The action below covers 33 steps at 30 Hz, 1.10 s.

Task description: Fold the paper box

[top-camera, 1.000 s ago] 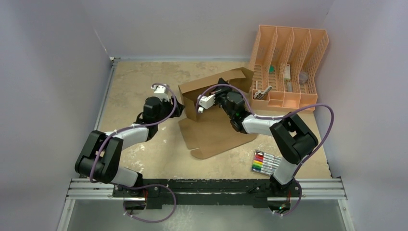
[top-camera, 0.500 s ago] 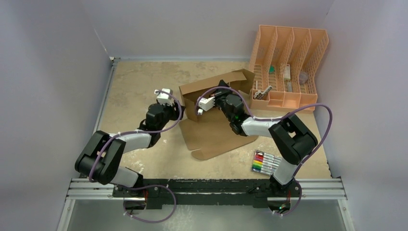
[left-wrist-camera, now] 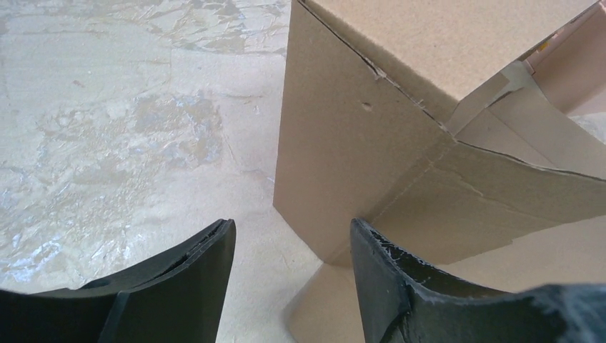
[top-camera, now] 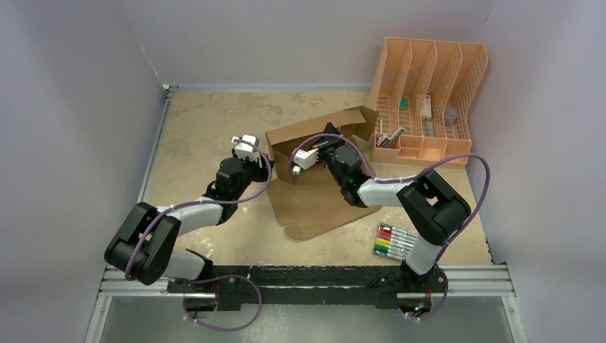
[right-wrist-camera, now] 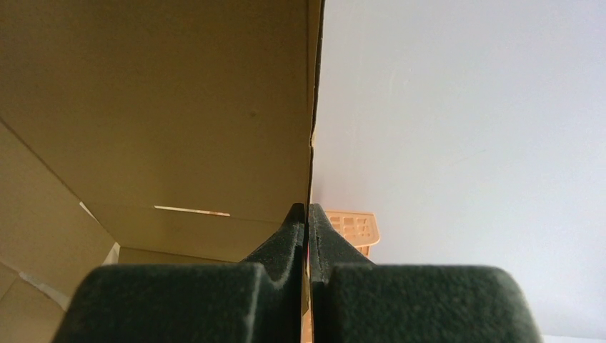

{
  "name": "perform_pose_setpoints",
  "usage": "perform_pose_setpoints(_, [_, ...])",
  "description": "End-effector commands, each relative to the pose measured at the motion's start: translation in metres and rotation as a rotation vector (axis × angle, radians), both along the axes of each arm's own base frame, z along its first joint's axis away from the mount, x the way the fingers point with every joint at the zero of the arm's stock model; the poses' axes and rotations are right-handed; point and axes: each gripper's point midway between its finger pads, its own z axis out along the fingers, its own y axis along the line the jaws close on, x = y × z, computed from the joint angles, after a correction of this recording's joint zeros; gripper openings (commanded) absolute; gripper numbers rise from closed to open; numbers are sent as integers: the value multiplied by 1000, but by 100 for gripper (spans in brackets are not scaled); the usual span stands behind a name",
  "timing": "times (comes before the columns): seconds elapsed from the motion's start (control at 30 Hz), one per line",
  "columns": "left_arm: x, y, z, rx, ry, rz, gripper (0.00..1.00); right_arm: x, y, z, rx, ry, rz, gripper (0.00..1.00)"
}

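We see the paper box (top-camera: pixel 318 207) in the middle of the table (top-camera: pixel 207 121). It is brown cardboard. Part of it lies flat on the table, close to the arms. The far part stands up like a wall, and one side flap is bent up at the left end, so there is a corner there. The right gripper (top-camera: pixel 330 134) reaches over the flat part to the top of that wall. In the right wrist view its two fingers (right-wrist-camera: pixel 289 236) are pressed together, and the thin edge of the cardboard wall sits between them, so it is pinching the box. The inside of the box fills the left half of that view. The left gripper (top-camera: pixel 263 163) is low by the left corner of the box. In the left wrist view its two fingers (left-wrist-camera: pixel 200 279) are apart with nothing between them, and the box corner stands just past the gap. We cannot tell if one finger touches the cardboard. At the far right of the table stands a peach organizer (top-camera: pixel 429 100) with small things in its slots. A pack of colored markers (top-camera: pixel 395 241) lies near the right arm's base.
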Motion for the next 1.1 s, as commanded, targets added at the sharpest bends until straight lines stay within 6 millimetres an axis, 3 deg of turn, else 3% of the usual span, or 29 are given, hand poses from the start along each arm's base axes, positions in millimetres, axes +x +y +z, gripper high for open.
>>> perform_pose_setpoints(0.0, [-5,-13,36,-81,-95,-47,61,-16,24,-16,-9,19,88,0])
perform_pose_setpoints(0.27, [-14,-19,51,-129,-116,-91,63,-16,28,-19,-2,28,94,0])
perform_pose_setpoints(0.43, [-24,-20,43,-59,-96,-147,65,-14,29,-23,-1,29,88,0])
perform_pose_setpoints(0.7, [-5,3,25,48,-103,-15,65,-14,36,-24,2,19,102,0])
perform_pose_setpoints(1.07, [18,26,17,90,-161,150,65,-15,43,-20,19,50,129,0])
